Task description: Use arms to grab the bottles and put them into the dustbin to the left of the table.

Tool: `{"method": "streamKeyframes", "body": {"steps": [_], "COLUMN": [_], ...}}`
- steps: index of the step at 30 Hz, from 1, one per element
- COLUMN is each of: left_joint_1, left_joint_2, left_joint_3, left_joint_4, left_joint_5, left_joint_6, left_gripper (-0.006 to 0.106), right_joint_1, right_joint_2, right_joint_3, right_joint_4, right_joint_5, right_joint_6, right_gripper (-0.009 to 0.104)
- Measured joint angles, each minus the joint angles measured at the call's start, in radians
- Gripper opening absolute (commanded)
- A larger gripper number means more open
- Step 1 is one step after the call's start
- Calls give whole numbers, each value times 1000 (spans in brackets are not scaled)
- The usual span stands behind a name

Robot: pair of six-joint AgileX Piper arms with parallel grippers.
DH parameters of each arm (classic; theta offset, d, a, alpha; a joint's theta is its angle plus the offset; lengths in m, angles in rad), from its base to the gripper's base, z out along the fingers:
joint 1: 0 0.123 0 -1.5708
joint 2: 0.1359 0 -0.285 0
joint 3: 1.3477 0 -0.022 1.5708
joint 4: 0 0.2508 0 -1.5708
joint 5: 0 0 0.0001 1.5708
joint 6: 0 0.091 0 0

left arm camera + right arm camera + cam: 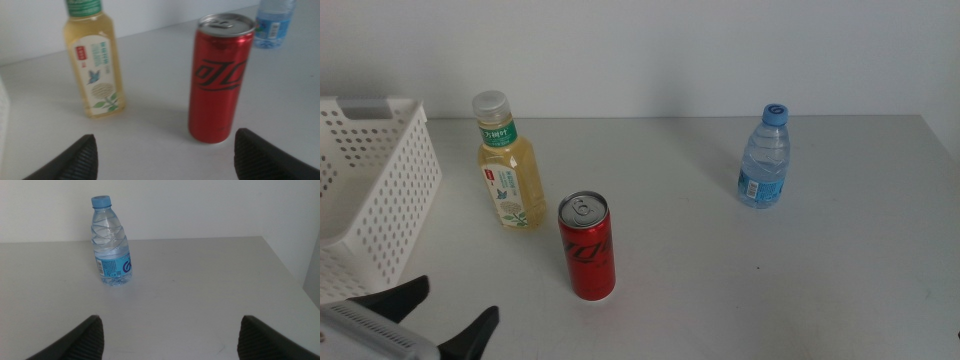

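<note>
Three drinks stand upright on the grey table [790, 290]. The pale-yellow tea bottle [506, 165] is nearest the white perforated dustbin [375, 185] at the left edge. A slim red can [587, 248] stands in front of it, and a small blue-capped water bottle [764, 160] is off to the right. My left gripper [448, 312] sits open at the bottom left. In its wrist view the left gripper [167, 160] holds nothing and faces the tea bottle [95, 65] and the can [218, 80]. The right gripper [172, 340] is open, well short of the water bottle [112, 245].
A white wall [720, 50] closes the far side of the table. The table's right edge [287, 267] is well to the right of the water bottle. The water bottle [272, 25] also shows behind the can in the left wrist view.
</note>
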Motion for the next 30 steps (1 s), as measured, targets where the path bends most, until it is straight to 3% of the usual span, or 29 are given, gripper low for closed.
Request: {"method": "streamKeyframes", "body": {"steps": [7, 12, 18, 30], "left_joint_1": [-168, -190, -190, -190], "left_joint_2": [345, 543, 684, 700], "left_joint_3": [-2, -5, -12, -12], "left_joint_4": [0, 4, 8, -6], "left_joint_5": [-445, -665, -710, -715], "left_joint_6": [0, 0, -19, -23], "left_gripper": [93, 93, 93, 93], "right_joint_1": [0, 0, 0, 0], "right_joint_2": [0, 0, 0, 0], "right_joint_3": [0, 0, 0, 0], "right_joint_4": [0, 0, 0, 0], "right_joint_5": [0, 0, 0, 0], "right_joint_6": [0, 0, 0, 0], "right_gripper": [94, 94, 94, 94]}}
